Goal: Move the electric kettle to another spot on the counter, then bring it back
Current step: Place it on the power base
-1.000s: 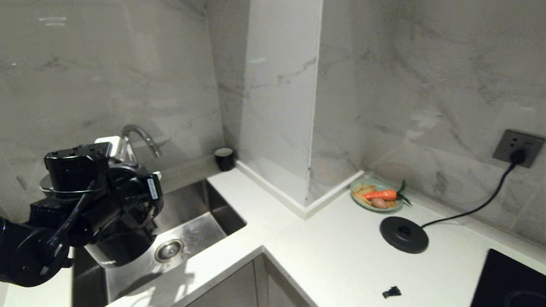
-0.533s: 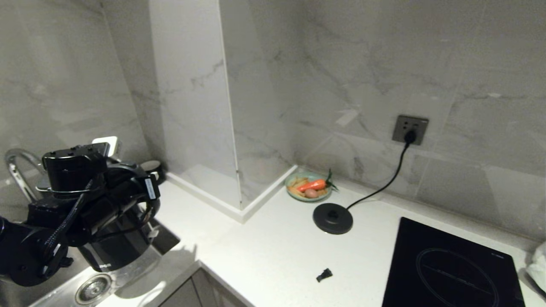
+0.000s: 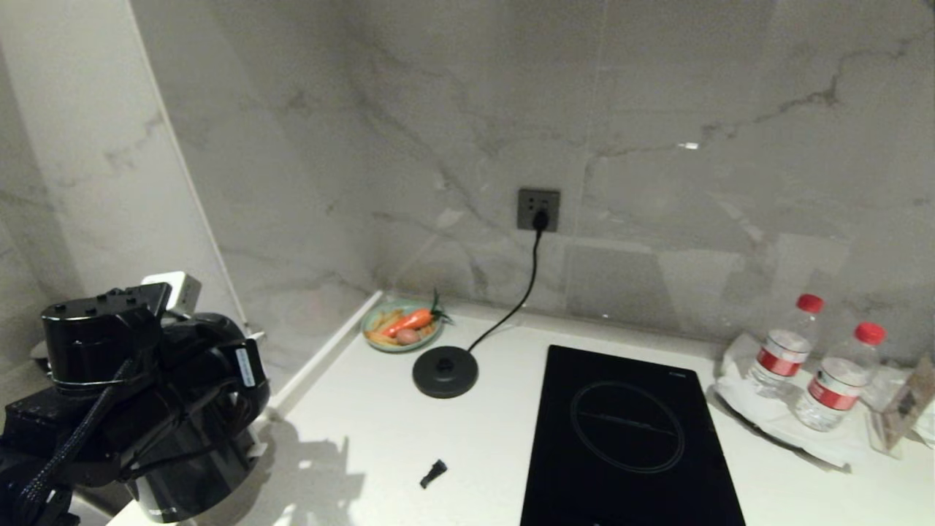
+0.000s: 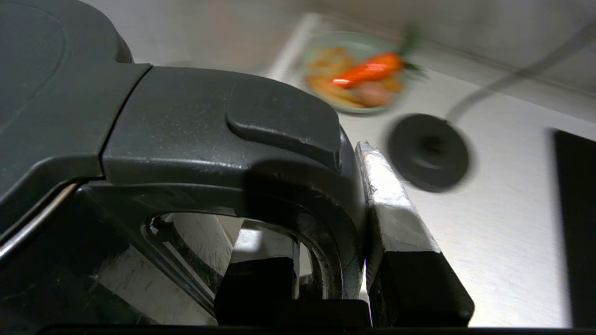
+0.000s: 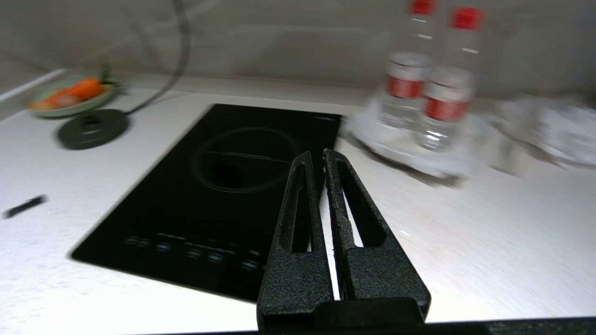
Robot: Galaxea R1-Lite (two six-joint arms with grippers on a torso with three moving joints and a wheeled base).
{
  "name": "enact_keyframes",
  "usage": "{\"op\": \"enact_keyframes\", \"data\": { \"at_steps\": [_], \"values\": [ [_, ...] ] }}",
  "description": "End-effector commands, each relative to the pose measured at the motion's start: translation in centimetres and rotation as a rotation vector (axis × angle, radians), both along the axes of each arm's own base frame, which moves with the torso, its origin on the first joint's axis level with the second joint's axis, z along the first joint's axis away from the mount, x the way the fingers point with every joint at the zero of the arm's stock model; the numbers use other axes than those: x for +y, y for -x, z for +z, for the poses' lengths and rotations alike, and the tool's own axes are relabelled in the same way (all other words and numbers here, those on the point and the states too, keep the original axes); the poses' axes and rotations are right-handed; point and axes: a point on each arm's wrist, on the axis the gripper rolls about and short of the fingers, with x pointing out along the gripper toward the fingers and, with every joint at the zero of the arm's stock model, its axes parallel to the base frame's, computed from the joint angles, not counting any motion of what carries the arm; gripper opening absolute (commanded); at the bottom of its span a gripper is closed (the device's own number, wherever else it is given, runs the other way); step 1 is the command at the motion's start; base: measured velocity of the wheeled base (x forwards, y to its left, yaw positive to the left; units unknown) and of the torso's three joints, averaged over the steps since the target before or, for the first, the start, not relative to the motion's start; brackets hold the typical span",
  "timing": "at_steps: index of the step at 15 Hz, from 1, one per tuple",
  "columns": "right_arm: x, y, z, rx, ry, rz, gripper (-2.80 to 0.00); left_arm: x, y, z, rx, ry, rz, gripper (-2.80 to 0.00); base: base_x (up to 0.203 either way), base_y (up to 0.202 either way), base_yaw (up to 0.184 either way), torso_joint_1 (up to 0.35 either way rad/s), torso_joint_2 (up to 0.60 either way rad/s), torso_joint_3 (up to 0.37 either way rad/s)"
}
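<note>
The electric kettle [image 3: 191,478], a glossy black jug, hangs at the lower left of the head view above the counter [image 3: 365,431], mostly hidden behind my left arm. In the left wrist view my left gripper [image 4: 321,204] is shut on the kettle's loop handle [image 4: 209,121], with one taped finger [image 4: 391,204] pressed against the handle's outside. My right gripper [image 5: 316,158] shows only in the right wrist view. It is shut on nothing and hangs above the counter by the hob's front corner.
The kettle's round black base [image 3: 445,371] sits corded to a wall socket [image 3: 538,210], beside a plate of vegetables [image 3: 402,326]. A black hob [image 3: 628,438] lies to its right, then two water bottles [image 3: 785,351] on a white cloth. A small black piece [image 3: 433,473] lies on the counter.
The whole view has swung to the right: sink, tap and cup have left the picture, hob and bottles have come in. The kettle stays gripped in my left gripper.
</note>
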Motion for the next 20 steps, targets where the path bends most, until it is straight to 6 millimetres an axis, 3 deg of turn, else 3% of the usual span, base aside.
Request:
{"op": "enact_keyframes", "data": {
  "at_steps": [1,7,10,14,20],
  "values": [
    [0.0,0.0,0.0,0.0,0.0,0.0,-2.8,0.0,1.2,0.7,-0.032,0.007,-0.006,-2.8,0.004,0.01,-0.172,0.002,0.0,0.007],
    [0.0,0.0,0.0,0.0,0.0,0.0,-2.8,-0.1,1.2,0.3,-0.018,0.013,-0.011,-2.8,0.002,0.008,-0.166,0.001,0.0,0.002],
    [0.0,0.0,0.0,0.0,0.0,0.0,-2.8,-0.6,0.8,0.0,-0.003,0.011,-0.029,-2.8,0.0,0.002,-0.029,0.003,0.0,0.0],
    [0.0,0.0,0.0,0.0,0.0,0.001,-2.8,-2.9,-1.1,0.5,-0.024,0.029,-0.093,-2.8,0.0,0.0,0.0,0.0,0.0,0.0],
    [0.0,0.0,0.0,0.0,0.0,0.001,-2.8,-8.3,-5.1,0.7,-0.063,0.024,-0.174,-2.8,0.0,0.0,0.0,0.0,0.0,0.0]
  ]
}}
